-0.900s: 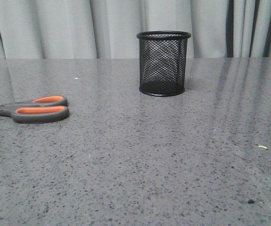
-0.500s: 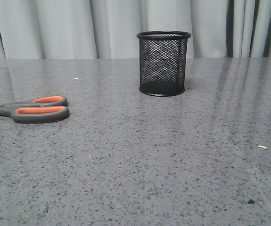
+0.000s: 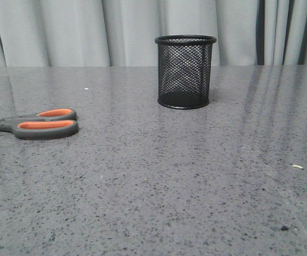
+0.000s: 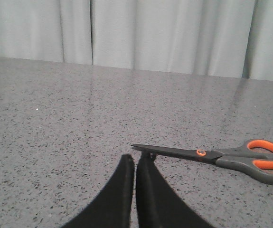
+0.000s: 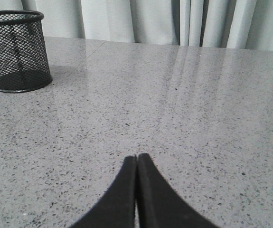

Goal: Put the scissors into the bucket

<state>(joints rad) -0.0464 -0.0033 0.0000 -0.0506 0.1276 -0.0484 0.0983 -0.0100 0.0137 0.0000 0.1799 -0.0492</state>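
The scissors (image 3: 38, 124) lie flat on the grey speckled table at the left in the front view, their blades running off the left edge. In the left wrist view the scissors (image 4: 212, 156) lie just beyond my left gripper (image 4: 136, 159), blade tip near the fingertips. The left gripper is shut and empty. The bucket (image 3: 185, 71) stands upright at the back centre, empty, and also shows in the right wrist view (image 5: 16, 51). My right gripper (image 5: 136, 156) is shut and empty, far from the bucket. Neither gripper shows in the front view.
Grey curtains (image 3: 89, 32) hang behind the table's far edge. A small pale scrap (image 3: 298, 167) and a dark speck (image 3: 284, 228) lie on the table at the front right.
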